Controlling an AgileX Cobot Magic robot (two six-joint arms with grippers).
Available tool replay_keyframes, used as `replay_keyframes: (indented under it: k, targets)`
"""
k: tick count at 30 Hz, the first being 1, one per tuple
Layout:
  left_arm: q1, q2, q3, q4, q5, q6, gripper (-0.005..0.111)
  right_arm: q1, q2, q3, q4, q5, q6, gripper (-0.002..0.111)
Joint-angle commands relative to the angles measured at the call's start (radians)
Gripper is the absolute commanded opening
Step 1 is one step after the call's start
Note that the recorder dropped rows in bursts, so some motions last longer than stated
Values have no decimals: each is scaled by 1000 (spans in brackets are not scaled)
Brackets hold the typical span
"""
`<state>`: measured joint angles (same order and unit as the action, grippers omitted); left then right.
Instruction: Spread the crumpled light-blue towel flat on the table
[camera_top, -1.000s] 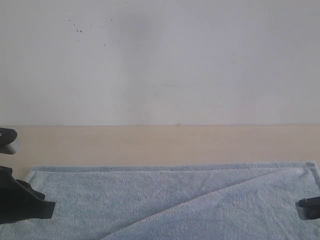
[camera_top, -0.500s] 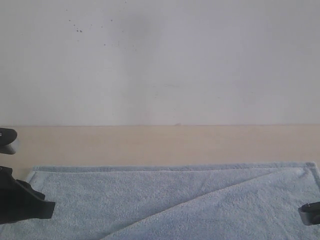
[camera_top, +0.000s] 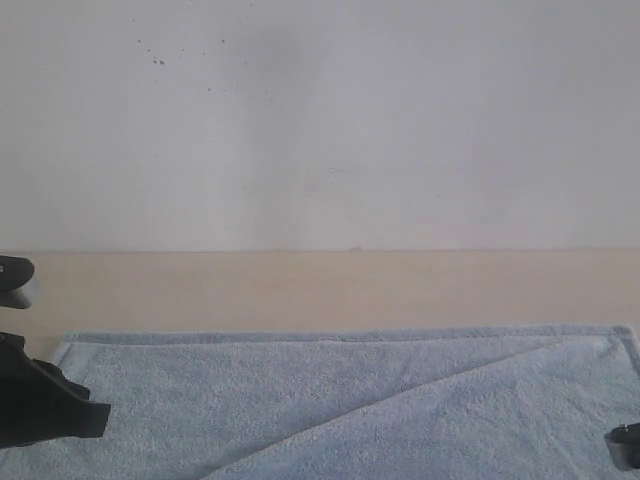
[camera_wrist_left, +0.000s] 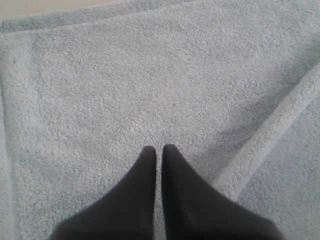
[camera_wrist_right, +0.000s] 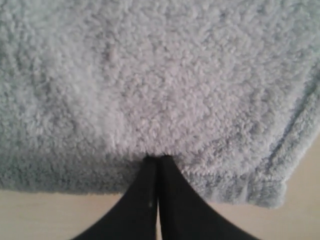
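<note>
Right claw (camera_wrist_right: 158, 159), closed, touches towel (camera_wrist_right: 150, 75) edge; exterior view crops it.

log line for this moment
towel: on table, partly folded over | left pincer: shut, over towel | right pincer: shut, at towel edge

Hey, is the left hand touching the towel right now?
Cannot tell. The left wrist view shows the shut left hand over the towel, with neither a dent nor a gap visible.

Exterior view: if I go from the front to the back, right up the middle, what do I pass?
towel → table → wall
</note>
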<state>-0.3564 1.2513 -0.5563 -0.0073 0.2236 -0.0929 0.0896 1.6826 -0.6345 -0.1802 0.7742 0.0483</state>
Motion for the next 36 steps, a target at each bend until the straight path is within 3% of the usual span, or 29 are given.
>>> replay_keyframes:
  k: [1, 8, 16, 24, 36]
  targets:
    - [-5, -6, 3, -12, -12, 4, 4, 1, 5, 16, -146, 61, 132, 0]
    - [-5, -6, 3, -12, -8, 4, 4, 1, 5, 50, -246, 63, 223, 0]
    - [-5, -6, 3, -12, -10, 4, 4, 1, 0, 51, -238, 23, 282, 0]
    - [-5, -6, 3, -12, -14, 4, 4, 1, -79, 17, -236, -36, 269, 0]
    - [-5, -6, 3, -12, -14, 4, 4, 1, -18, 17, -188, -57, 227, 0]
